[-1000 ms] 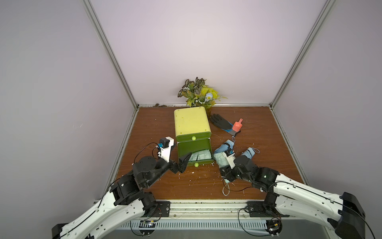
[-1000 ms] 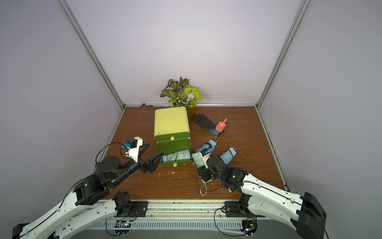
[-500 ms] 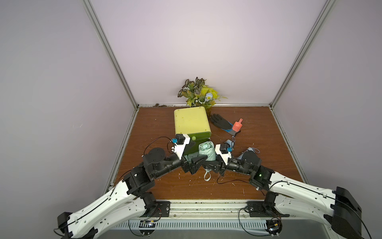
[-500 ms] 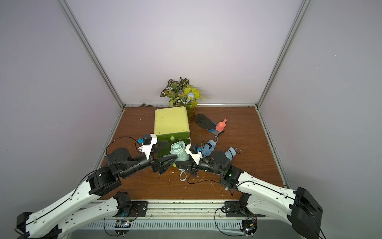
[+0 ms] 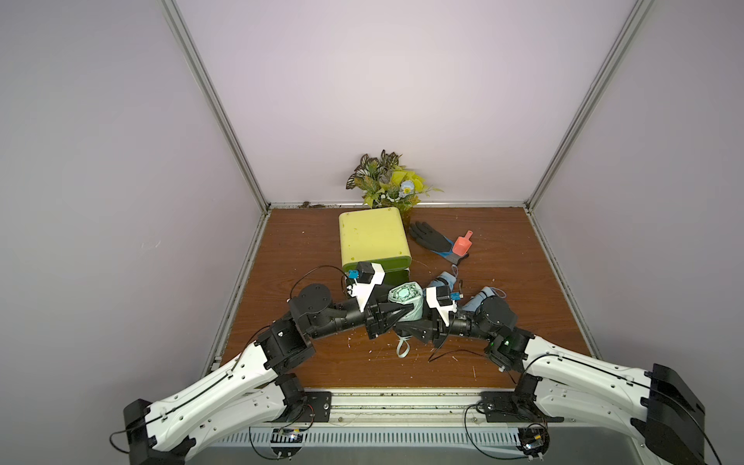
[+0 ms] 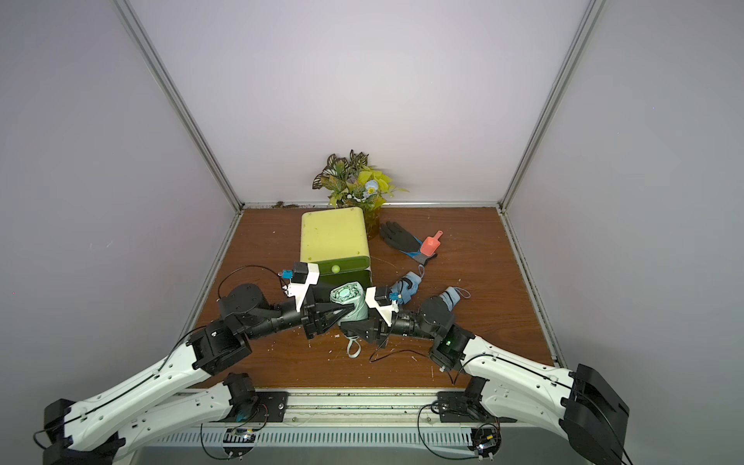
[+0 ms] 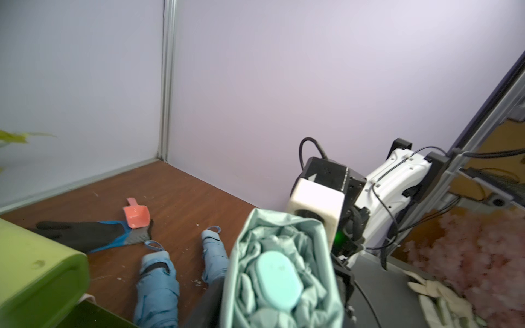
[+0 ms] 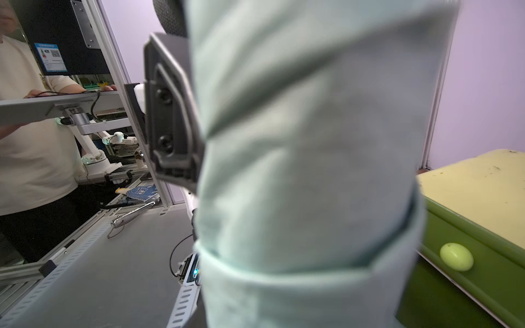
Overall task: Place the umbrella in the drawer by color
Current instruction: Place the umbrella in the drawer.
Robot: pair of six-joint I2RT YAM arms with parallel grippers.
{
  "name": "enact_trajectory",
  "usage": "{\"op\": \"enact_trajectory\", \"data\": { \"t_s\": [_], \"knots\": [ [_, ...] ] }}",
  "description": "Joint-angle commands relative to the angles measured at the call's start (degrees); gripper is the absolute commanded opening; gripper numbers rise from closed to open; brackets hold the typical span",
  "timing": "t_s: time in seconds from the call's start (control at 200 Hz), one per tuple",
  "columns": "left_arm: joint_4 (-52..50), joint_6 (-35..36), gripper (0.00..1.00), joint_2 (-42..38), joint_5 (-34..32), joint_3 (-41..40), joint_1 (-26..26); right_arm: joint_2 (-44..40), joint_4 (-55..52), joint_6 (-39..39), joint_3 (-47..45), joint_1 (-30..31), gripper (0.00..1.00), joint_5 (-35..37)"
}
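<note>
The wooden table (image 5: 306,241) is boxed on three sides by lilac walls (image 5: 120,201) with metal rails along their feet. Bare wood lies open left of the drawer cabinet up to the left rail, along the right rail, and in a strip at the front. The left arm (image 5: 225,374) and right arm (image 5: 563,366) reach in low from the front corners, forearms nearly level. Their wrists meet at the middle, just in front of the yellow-green drawer cabinet (image 5: 372,233), which stands centre-back with a plant (image 5: 386,181) behind it. Between them the mint umbrella (image 5: 404,292) stands upright, outside the drawers, its strap (image 5: 402,348) dangling. The left gripper (image 5: 396,316) pinches its side, one finger (image 8: 170,113) flat on the fabric, and the right gripper (image 5: 412,332) clamps it lower down. Two blue umbrellas (image 5: 445,280) lie just right of the cabinet, behind the right wrist. A glove (image 5: 428,239) and an orange scoop (image 5: 463,243) rest further back
</note>
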Motion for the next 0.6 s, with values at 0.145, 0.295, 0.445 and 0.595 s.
{"op": "enact_trajectory", "data": {
  "t_s": [0.145, 0.295, 0.445, 0.595],
  "knots": [
    [0.2, -0.7, 0.00, -0.1, -0.1, 2.9, 0.6, -4.6, 6.6, -2.9, -0.9, 0.5, 0.54, 0.5],
    [-7.6, 4.2, 0.00, 0.3, -7.2, 8.4, 0.7, -9.3, 2.9, -6.0, -4.2, 0.5, 0.99, 12.2],
    [-19.7, 11.6, 0.00, 2.7, -19.7, 18.5, 0.6, -17.2, -2.9, -10.8, -8.5, 0.5, 0.99, 24.2],
    [-25.5, 17.0, 0.00, 6.4, -33.0, 23.0, 0.6, -25.4, -5.2, -13.5, -13.5, 0.4, 0.99, 40.2]
  ]
}}
